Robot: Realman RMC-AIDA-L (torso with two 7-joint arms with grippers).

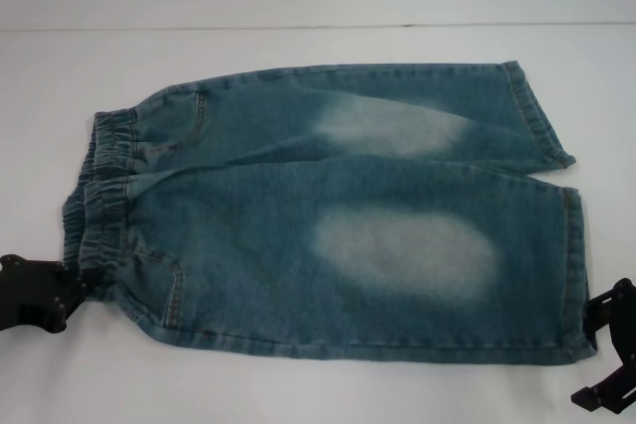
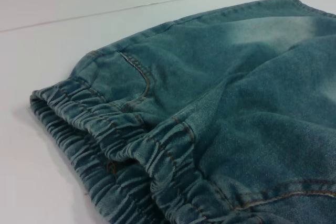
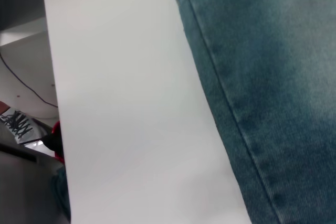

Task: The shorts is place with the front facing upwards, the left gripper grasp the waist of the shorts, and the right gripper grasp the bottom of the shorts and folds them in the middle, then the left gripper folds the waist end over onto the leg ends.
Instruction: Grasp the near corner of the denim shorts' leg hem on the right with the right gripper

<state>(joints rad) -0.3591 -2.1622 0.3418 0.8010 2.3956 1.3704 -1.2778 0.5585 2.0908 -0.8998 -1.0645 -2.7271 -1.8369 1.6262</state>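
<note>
The blue denim shorts lie flat on the white table, front up, with pale faded patches on both legs. The elastic waist is at the left and the leg hems are at the right. My left gripper sits at the near left, its tip against the near corner of the waist. The left wrist view shows the gathered waist close up. My right gripper is at the near right, just beside the near leg's hem. The right wrist view shows a stitched edge of the shorts.
The table's far edge runs across the back of the head view. In the right wrist view the table's edge drops off to a floor with cables and clutter.
</note>
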